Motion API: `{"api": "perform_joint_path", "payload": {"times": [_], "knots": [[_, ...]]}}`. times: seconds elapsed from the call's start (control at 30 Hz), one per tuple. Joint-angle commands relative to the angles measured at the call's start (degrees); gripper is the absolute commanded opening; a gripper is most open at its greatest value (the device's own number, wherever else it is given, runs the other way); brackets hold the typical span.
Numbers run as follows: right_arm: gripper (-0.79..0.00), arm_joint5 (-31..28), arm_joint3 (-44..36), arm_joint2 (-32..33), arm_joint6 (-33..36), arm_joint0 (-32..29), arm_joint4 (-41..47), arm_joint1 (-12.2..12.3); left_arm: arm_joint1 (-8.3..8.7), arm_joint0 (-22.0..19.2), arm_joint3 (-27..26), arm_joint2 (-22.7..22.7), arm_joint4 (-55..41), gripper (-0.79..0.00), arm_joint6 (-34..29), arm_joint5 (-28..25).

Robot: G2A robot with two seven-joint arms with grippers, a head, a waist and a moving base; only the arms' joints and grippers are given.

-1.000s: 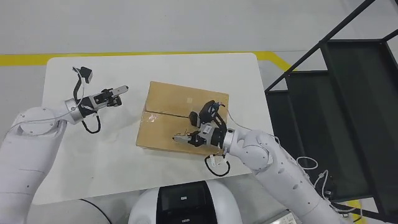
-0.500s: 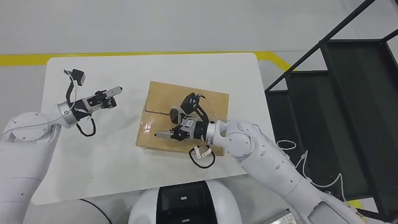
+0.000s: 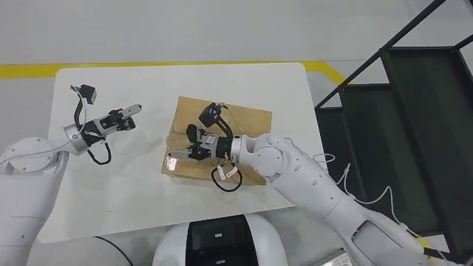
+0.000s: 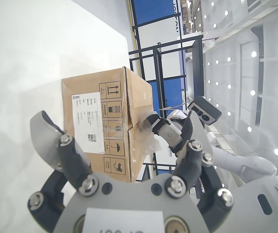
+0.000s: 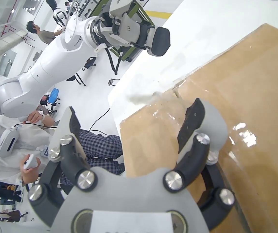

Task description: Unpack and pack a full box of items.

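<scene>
A closed brown cardboard box (image 3: 222,137) sits mid-table, with clear tape (image 5: 202,124) along its top seam. My right gripper (image 3: 176,154) is at the box's left end, over the seam. Its own view shows it open (image 5: 134,120), one finger (image 5: 195,115) above the taped top and the other past the box's edge. Crumpled, peeled tape (image 4: 152,143) hangs at that corner beside the right gripper (image 4: 151,122). My left gripper (image 3: 131,110) hovers open over the table, left of the box and apart from it. From its wrist (image 4: 119,132) it faces the box's labelled side (image 4: 88,122).
Bare white table (image 3: 111,185) lies to the left of and in front of the box. A black metal stair frame (image 3: 399,118) stands off the table's right side. A yellow floor line (image 3: 185,64) runs behind the table.
My right gripper has travelled leftward along the box's taped seam to its left end. The left gripper has drawn back slightly to the left.
</scene>
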Motion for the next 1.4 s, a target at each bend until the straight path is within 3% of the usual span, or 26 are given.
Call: {"api": "perform_joint_path", "payload": {"times": [0.0, 0.33, 0.6, 0.87, 1.37], "knots": [[0.000, 0.1, 1.5, -0.8, -0.2, 1.0, 0.7, -0.6, 0.05, 0.3, -0.2, -0.3, 0.1, 0.000, 0.1, 0.1], [0.000, 0.9, 7.3, -3.4, -1.8, 5.0, 4.2, -3.3, 0.11, 1.3, -1.0, -1.1, 0.2, 0.000, 0.3, 0.5], [0.000, -0.7, 6.6, -3.3, -1.1, 5.3, 8.1, -4.3, 0.15, 1.8, -1.1, -1.7, 0.1, 0.000, 0.2, 0.5], [0.000, 5.0, 8.7, -2.5, 4.1, 5.5, 15.3, -5.1, 0.02, 1.8, -1.3, -1.5, 0.1, 0.000, -0.1, 0.6], [0.000, 6.1, 0.3, 9.6, 11.5, -3.0, 14.1, -0.8, -0.65, -0.1, -0.3, 0.6, -0.4, 0.000, -0.8, 0.6]]}}
